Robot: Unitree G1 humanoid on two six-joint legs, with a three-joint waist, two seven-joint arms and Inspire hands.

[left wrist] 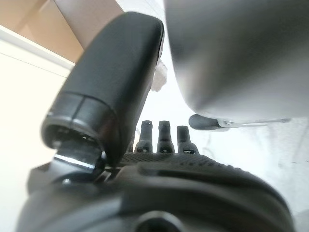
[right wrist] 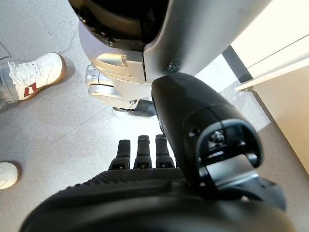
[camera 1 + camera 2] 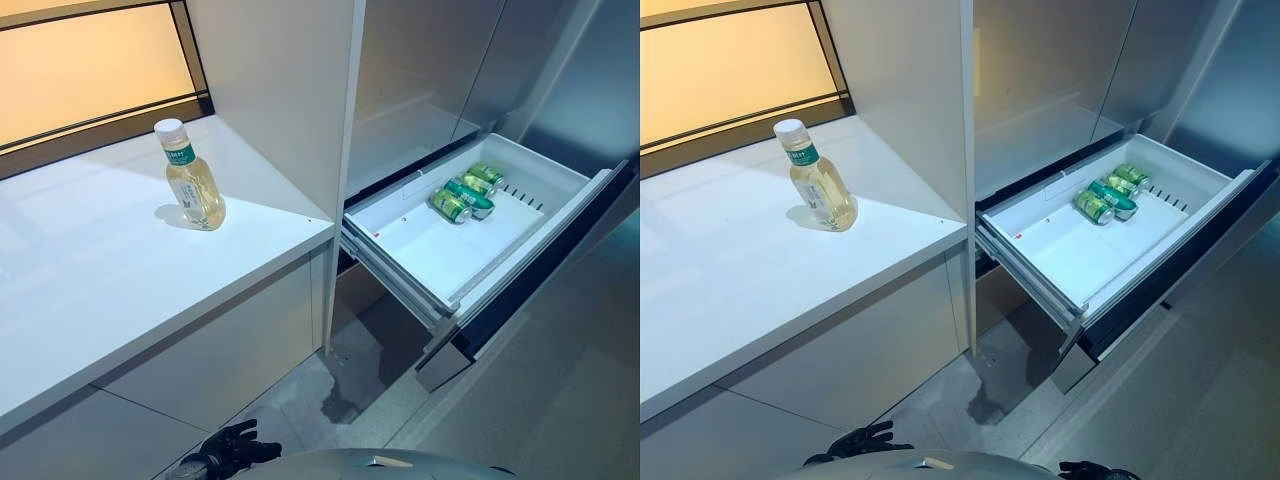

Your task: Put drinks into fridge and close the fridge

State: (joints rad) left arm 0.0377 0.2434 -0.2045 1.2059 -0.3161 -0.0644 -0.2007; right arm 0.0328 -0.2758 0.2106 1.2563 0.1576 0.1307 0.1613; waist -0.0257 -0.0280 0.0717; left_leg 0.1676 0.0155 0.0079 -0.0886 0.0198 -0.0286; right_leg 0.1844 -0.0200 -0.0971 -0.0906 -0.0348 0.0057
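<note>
My left hand (image 3: 228, 447) hangs low at my side, dark and empty, its fingers (image 1: 163, 137) straight and relaxed with nothing between them and the thumb. My right hand (image 3: 1086, 469) hangs the same way on the other side, barely showing at the lower edge of the head view; its fingers (image 2: 144, 152) point loosely down at the speckled grey floor (image 2: 53, 121), holding nothing. Past that hand, a person's white sneaker with a red stripe (image 2: 30, 75) stands on the floor, and the toe of another white shoe (image 2: 8, 174) shows near it.

Farther out, to my left, a clear plastic bottle of pale yellow drink with a white cap and green label (image 3: 192, 179) stands upright on the glossy white countertop (image 3: 90, 270), just beside the tall white cabinet panel (image 3: 290, 100). It is well apart from both of my hands.

To the right of that panel is the grey fridge (image 3: 430, 70), with its white pull-out drawer (image 3: 420, 250) drawn fully open. 3 green drink cans (image 3: 466, 192) lie on their sides close together in the far part of the drawer, near its back wall. The rest of the drawer's white floor is bare.
</note>
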